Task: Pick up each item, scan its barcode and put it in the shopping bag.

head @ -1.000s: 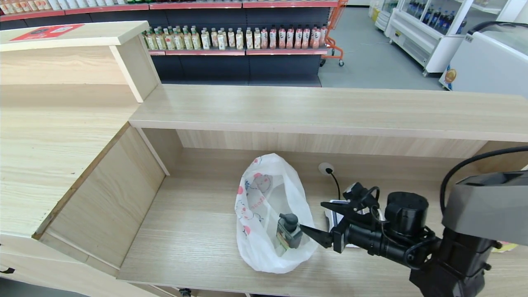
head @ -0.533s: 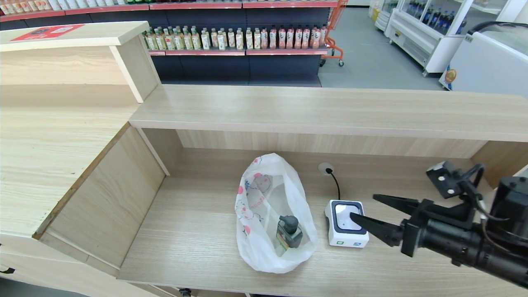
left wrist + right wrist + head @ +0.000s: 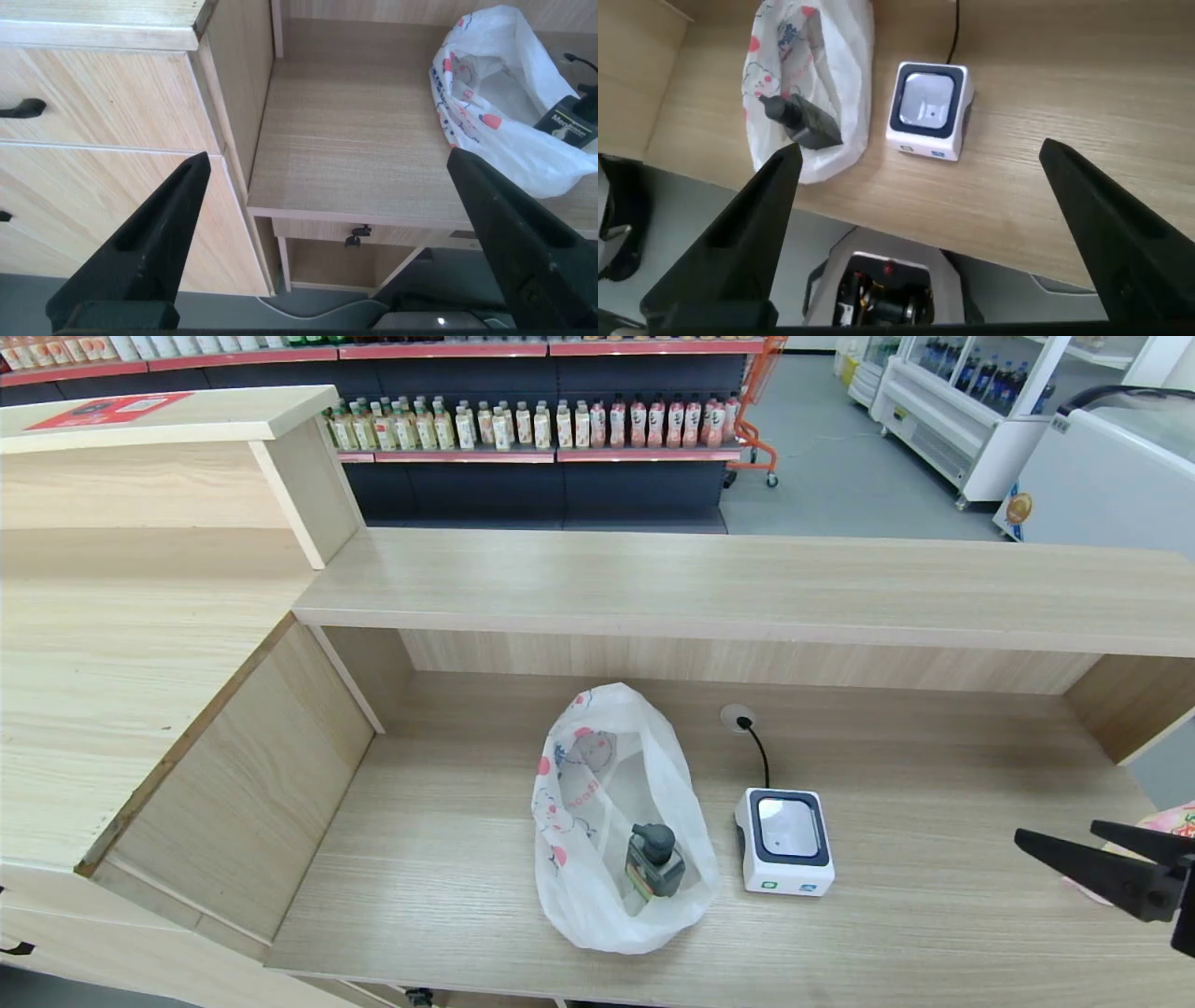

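A white shopping bag with red prints lies open on the lower desk. Inside it rests a dark pump bottle, untouched by either gripper. To the bag's right sits a white barcode scanner with its window facing up. My right gripper hovers open and holds nothing at the desk's right end, well right of the scanner. From the right wrist I see the scanner, the bag and the bottle beyond its spread fingers. My left gripper is open off the desk's front left corner, with the bag farther off.
A pink and white packet shows at the right edge behind the right gripper. The scanner's black cable runs back to a desk grommet. A raised counter overhangs the back. Drawers with dark handles stand left of the desk.
My right gripper has drawn back to the right, from the bag's mouth past the scanner to the desk's right end. The bottle stays in the bag.
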### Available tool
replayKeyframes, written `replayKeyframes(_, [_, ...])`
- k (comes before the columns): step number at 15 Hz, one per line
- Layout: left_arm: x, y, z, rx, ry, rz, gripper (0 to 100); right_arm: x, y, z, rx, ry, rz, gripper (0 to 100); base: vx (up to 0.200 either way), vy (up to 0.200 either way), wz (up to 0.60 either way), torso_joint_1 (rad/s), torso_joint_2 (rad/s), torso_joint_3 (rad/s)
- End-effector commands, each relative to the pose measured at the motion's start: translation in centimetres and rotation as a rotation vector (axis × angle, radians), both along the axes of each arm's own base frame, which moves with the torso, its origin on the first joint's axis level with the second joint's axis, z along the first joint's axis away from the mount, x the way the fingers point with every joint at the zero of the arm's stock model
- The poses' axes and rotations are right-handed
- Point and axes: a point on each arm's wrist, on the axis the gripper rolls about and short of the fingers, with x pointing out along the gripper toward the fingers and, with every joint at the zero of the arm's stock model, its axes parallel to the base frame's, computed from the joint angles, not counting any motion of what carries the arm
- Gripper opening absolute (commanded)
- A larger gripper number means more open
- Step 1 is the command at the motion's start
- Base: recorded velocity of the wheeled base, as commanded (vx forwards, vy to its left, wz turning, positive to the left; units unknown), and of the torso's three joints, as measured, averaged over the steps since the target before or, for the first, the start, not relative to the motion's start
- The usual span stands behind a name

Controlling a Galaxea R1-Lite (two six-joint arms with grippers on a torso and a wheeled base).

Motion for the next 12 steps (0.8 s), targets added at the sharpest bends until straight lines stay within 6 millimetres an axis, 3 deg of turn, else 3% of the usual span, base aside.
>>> replayKeyframes(1, [0.0, 0.0, 0.0, 0.0, -0.001, 0.0, 100, -1.7, -0.3, 0.5, -0.005, -0.04, -0.038, 100, 0.0, 0.0, 0.0, 0.0, 0.0, 0.0])
replayKeyframes(3, [0.0, 0.0, 0.0, -0.002, 0.001, 0.0, 100, -2.5, -0.4, 0.4, -0.005, -0.029, -0.057, 100, 0.0, 0.0, 0.0, 0.0, 0.0, 0.0])
replayKeyframes(12, [0.0, 0.0, 0.0, -0.006, 0.001, 0.0, 100, -2.8, -0.7, 1.2, -0.003, 0.042, -0.155, 100, 0.0, -0.2, 0.0, 0.002, 0.0, 0.002])
